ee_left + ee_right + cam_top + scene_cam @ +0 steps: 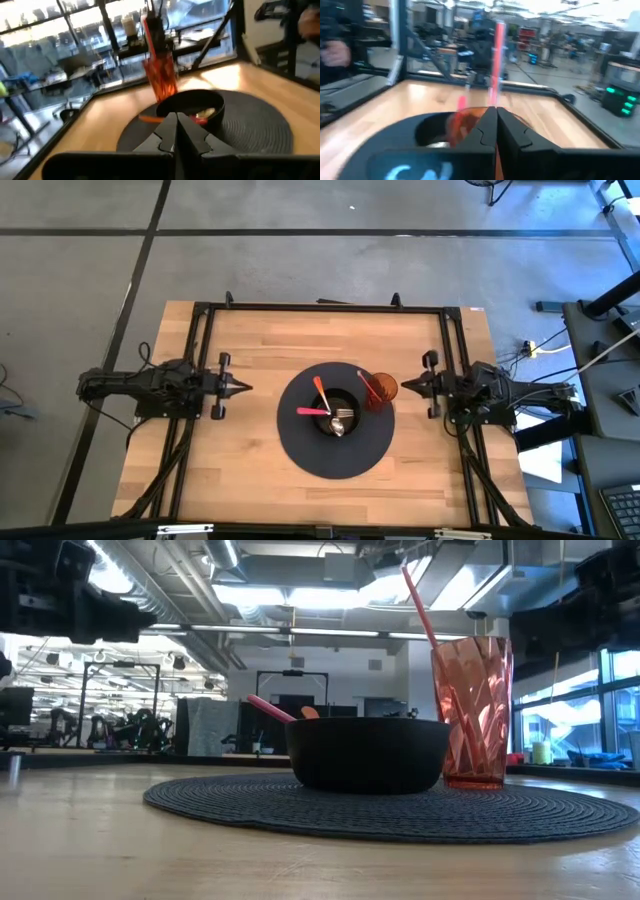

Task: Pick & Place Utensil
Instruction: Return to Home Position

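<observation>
L end effector (245,388), R end effector (405,385) closed, opp. sides of mat (335,462)

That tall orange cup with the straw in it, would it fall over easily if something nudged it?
Probably. The cup is tall, narrower at its base than its rim, and looks like thin clear plastic, so likely light. The straw leans out above the rim, so a knock there might lever it. The woven mat may grip its base.
</observation>
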### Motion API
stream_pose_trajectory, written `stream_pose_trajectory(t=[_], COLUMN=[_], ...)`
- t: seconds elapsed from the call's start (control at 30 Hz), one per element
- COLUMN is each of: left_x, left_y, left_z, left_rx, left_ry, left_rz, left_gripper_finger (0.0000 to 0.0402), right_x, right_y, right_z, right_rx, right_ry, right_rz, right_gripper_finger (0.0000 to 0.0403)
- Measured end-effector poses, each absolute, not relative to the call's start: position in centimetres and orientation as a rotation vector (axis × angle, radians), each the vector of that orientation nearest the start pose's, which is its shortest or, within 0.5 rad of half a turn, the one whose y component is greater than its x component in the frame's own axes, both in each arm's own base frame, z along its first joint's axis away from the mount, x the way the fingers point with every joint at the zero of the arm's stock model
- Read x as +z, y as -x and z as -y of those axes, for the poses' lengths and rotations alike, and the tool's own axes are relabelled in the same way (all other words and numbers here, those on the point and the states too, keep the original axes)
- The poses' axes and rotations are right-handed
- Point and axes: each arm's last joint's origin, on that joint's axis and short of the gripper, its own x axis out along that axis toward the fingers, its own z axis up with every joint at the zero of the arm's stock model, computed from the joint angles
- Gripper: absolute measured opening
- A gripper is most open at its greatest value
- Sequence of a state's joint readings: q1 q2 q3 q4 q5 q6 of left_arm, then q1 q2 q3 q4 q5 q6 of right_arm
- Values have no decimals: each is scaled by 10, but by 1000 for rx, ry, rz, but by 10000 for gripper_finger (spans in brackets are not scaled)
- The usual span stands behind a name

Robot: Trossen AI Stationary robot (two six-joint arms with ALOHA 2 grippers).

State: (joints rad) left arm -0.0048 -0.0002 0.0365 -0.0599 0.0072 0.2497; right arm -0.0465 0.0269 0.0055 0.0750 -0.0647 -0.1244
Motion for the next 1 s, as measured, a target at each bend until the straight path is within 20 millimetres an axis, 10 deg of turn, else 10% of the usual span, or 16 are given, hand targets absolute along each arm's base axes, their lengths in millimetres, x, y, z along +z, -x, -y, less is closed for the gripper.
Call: stream_pose_trajectory(t=[1.0], left_x=[161], left_y=[-102], left_z=[0], left_rx=[-6], left_ry=[-216], left_rz=[-60], left_gripper_finger=[1], right_x=[168], right_y=[-98], right_z=[11], right_rx=[-34], right_ry=[109], right_rz=[23], right_gripper_finger=[2])
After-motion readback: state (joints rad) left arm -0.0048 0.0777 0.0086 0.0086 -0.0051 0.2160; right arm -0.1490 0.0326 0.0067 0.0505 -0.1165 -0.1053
